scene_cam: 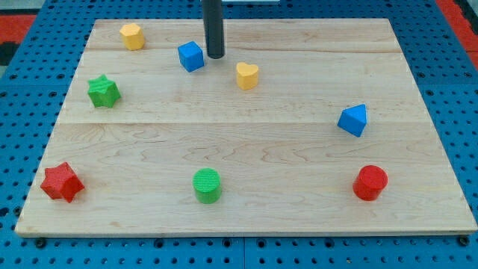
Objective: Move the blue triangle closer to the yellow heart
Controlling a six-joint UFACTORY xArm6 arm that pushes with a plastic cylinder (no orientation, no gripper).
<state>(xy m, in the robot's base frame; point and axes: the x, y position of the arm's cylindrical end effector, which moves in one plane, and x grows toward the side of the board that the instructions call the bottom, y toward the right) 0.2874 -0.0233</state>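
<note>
The blue triangle (pixel 352 120) lies on the wooden board toward the view's right, about mid-height. The yellow heart (pixel 247 75) lies near the top middle, well to the left of and above the triangle. My dark rod comes down from the view's top, and my tip (pixel 215 56) rests on the board between the blue cube (pixel 191 56) on its left and the yellow heart to its lower right. The tip touches neither block and is far from the blue triangle.
A yellow hexagon block (pixel 132 36) sits at the top left, a green star (pixel 103 91) at the left, and a red star (pixel 60 182) at the bottom left. A green cylinder (pixel 208 185) is at the bottom middle and a red cylinder (pixel 370 183) at the bottom right. The board (pixel 299 217) lies on blue pegboard.
</note>
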